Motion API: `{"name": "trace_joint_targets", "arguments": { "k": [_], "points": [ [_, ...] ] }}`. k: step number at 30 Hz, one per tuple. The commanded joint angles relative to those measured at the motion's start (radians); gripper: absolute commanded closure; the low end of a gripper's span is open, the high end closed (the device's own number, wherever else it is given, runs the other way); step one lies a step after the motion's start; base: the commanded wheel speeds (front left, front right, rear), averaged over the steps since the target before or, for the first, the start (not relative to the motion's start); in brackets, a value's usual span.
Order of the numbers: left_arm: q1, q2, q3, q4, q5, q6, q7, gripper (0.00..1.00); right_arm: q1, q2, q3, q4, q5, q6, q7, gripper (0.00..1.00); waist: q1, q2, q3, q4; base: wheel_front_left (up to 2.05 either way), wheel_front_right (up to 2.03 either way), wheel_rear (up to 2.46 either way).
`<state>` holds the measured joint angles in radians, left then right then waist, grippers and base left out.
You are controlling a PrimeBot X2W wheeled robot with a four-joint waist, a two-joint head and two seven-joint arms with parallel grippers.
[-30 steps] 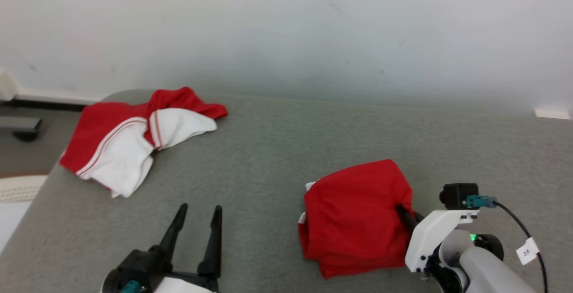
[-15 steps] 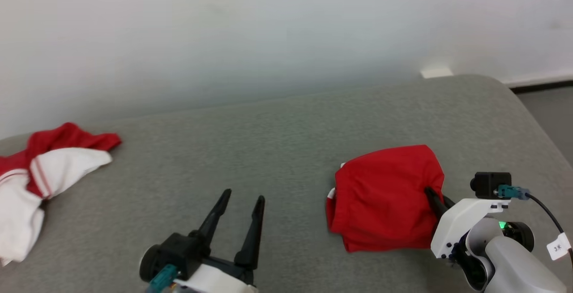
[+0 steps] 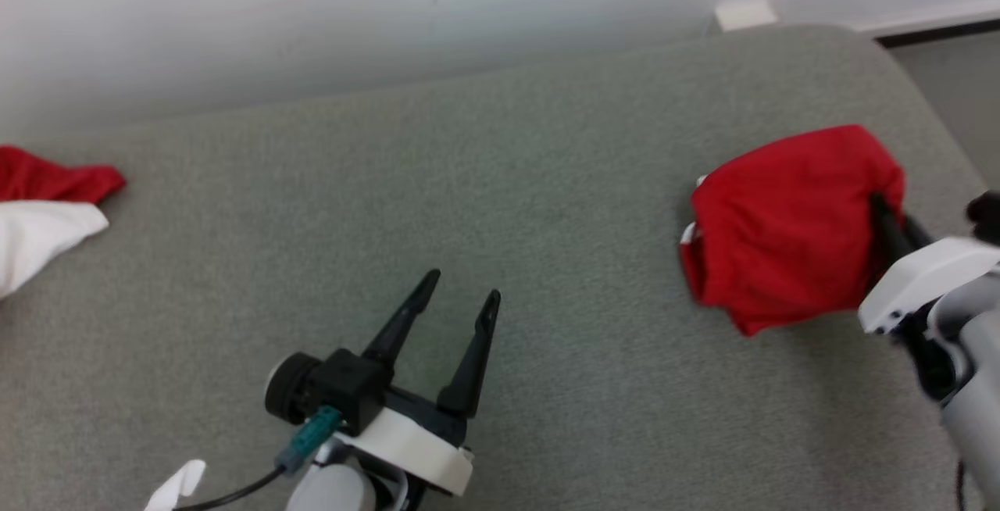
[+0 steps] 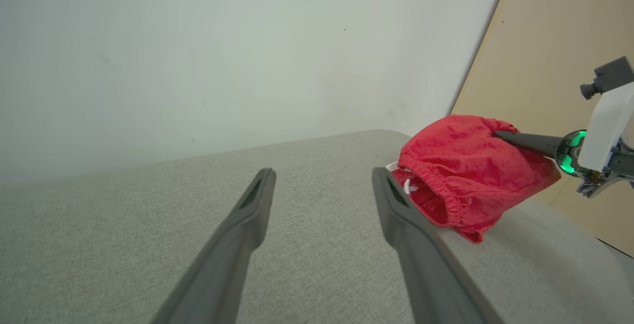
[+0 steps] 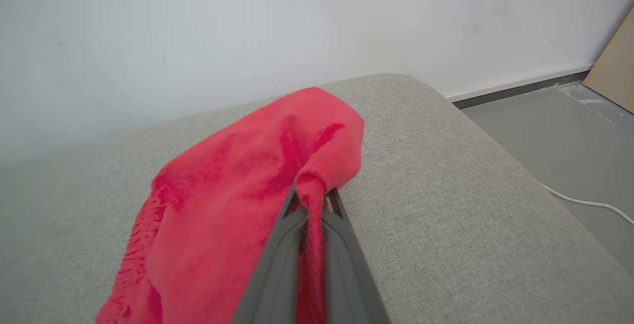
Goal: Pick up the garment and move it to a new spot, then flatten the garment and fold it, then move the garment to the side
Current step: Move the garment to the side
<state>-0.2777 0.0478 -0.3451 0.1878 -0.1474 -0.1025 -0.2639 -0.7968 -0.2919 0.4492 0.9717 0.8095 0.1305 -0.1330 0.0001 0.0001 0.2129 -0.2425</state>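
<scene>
Our right end effector (image 5: 313, 196) is clamped on a pinch of the red garment (image 3: 789, 230). Its two fingers are pressed together, with a ridge of cloth standing up between them. The garment is a folded bundle on the grey tabletop (image 3: 547, 183), near the tabletop's rounded far right corner and close to its right edge. From the left wrist view we judge that the gripped end is raised a little while the other end rests on the tabletop, though we cannot be sure how much of it is clear.

Our left end effector (image 3: 463, 284) has its fingers apart and holds nothing. It hovers over the near middle of the tabletop, well apart from the garment. A second garment (image 3: 39, 214), red and white, lies crumpled at the tabletop's far left edge.

We expect the cloth to be light, soft and limp. It will sag from any single pinch, and the folded layers can slide over each other or fall open if only the top one is held. The gathered elastic band (image 4: 436, 188) at the open end looks thicker and should give a firmer hold. To keep the fold, we would grip through all the layers at a folded edge and keep the bundle low, letting the tabletop carry most of it. It is already near the tabletop's right edge, so a loose end could slip over.
</scene>
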Motion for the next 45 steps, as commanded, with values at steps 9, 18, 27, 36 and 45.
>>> {"name": "trace_joint_targets", "arguments": {
  "k": [9,18,27,36,45],
  "points": [
    [-0.075,0.020,0.037,-0.018,0.041,-0.018,0.000,0.00,-0.174,-0.170,-0.014,0.139,-0.083,0.000,-0.024,1.00,-0.0001,-0.0001,0.225,0.101,0.00,0.00,0.00],
    [-0.085,0.014,0.045,-0.013,0.037,-0.024,0.000,0.00,-0.232,-0.229,0.000,0.294,-0.156,-0.001,0.001,0.00,-0.0001,-0.0001,0.210,0.114,0.00,0.00,0.00],
    [-0.019,0.010,0.085,0.005,0.014,-0.019,0.000,0.00,-0.186,-0.239,-0.010,0.315,-0.205,-0.001,-0.046,0.00,-0.0001,-0.0001,0.073,0.114,0.00,0.00,0.00],
    [0.094,0.007,0.218,-0.013,-0.005,0.006,0.000,0.00,-0.096,-0.190,0.012,0.103,-0.164,-0.001,-0.115,0.00,-0.0001,-0.0001,-0.149,0.141,0.00,0.00,0.00],
    [0.189,0.008,0.312,-0.005,-0.005,-0.002,0.000,0.00,0.190,-0.208,-0.054,-0.294,-0.137,-0.001,-0.131,0.00,-0.0001,-0.0001,-0.253,0.191,0.00,0.00,0.00]
  ]
}}
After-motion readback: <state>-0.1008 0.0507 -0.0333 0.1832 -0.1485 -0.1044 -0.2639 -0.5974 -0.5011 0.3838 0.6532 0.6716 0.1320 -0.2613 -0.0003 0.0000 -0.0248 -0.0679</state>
